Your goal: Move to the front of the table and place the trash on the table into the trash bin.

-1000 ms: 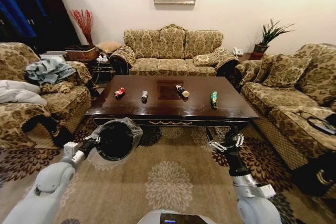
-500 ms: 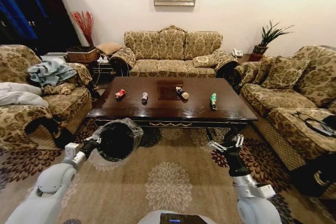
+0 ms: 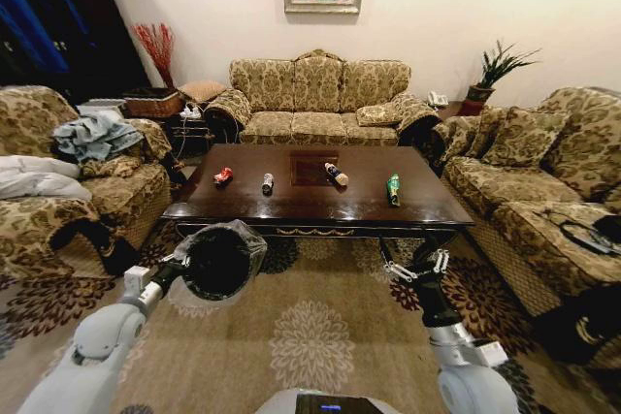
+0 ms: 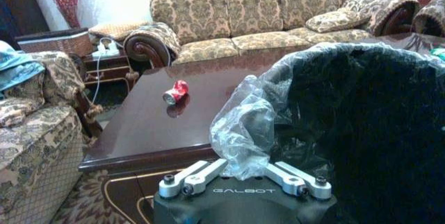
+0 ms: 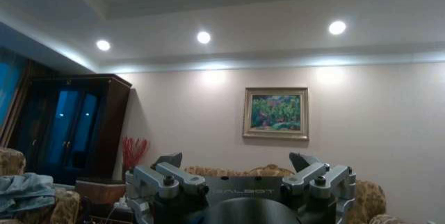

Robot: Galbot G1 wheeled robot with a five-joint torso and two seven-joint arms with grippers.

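**Bin raised before the glossy worktop, four pieces of trash on it**

While the left end effector (image 3: 178, 261) clenches the rim of the trash bin (image 3: 219, 259), we see that round black bin, lined with crinkly clear plastic, held at the lower left of the head view, just in front of the worktop (image 3: 291, 203). The worktop is dark, glossy wood with gold trim and a square carved inlay, sitting at the centre of the frame. Across it lie a crushed red can (image 3: 223, 175), a silver-black can (image 3: 267, 181), a dark bottle with a white cap (image 3: 336, 174) and a green bottle (image 3: 393, 188), well apart. At lower right, our right end effector (image 3: 415, 265) is raised, pointing upward, its fingers spread and released.
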